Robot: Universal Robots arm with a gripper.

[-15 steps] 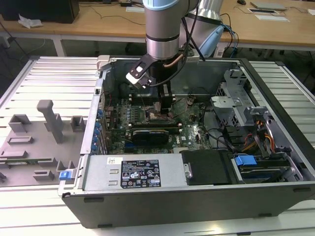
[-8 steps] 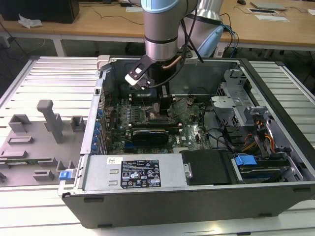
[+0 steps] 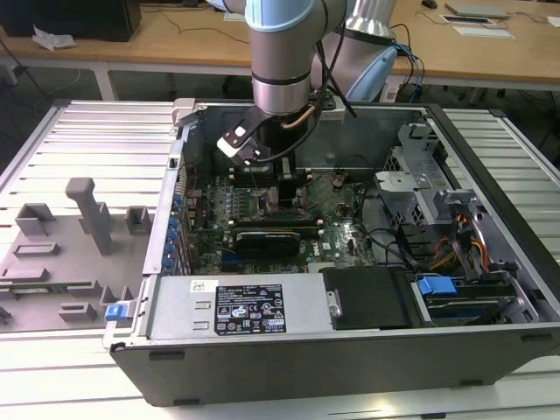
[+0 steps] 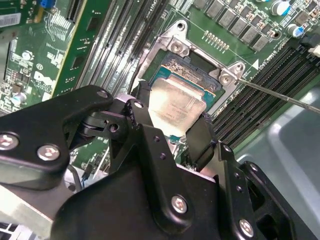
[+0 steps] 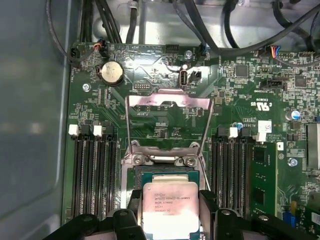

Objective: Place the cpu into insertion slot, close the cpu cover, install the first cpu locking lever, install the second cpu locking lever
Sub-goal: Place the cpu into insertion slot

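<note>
My gripper (image 5: pixel 170 201) is shut on the cpu (image 5: pixel 170 210), a flat square chip with a silvery-beige top, its black fingers (image 5: pixel 134 202) pressing on two opposite edges. The cpu (image 4: pixel 175 105) sits at or just over the insertion slot (image 4: pixel 187 70), whose dark rim and green edge show past the chip; I cannot tell whether it is seated. The cpu cover (image 5: pixel 168 101), a thin silver frame, stands swung open beyond the insertion slot (image 5: pixel 165 172). A thin metal locking lever (image 4: pixel 280 95) juts out beside the socket. In the exterior view the gripper (image 3: pixel 282 197) reaches down into the open computer case.
Black memory slots (image 5: pixel 92 170) flank the socket on both sides. A long black card (image 3: pixel 267 236) lies across the motherboard. Cables (image 3: pixel 411 245) and drive cages (image 3: pixel 420 175) fill the exterior view's right of the case (image 3: pixel 166 324). Grey fixtures (image 3: pixel 87 214) stand on the table at the exterior view's left.
</note>
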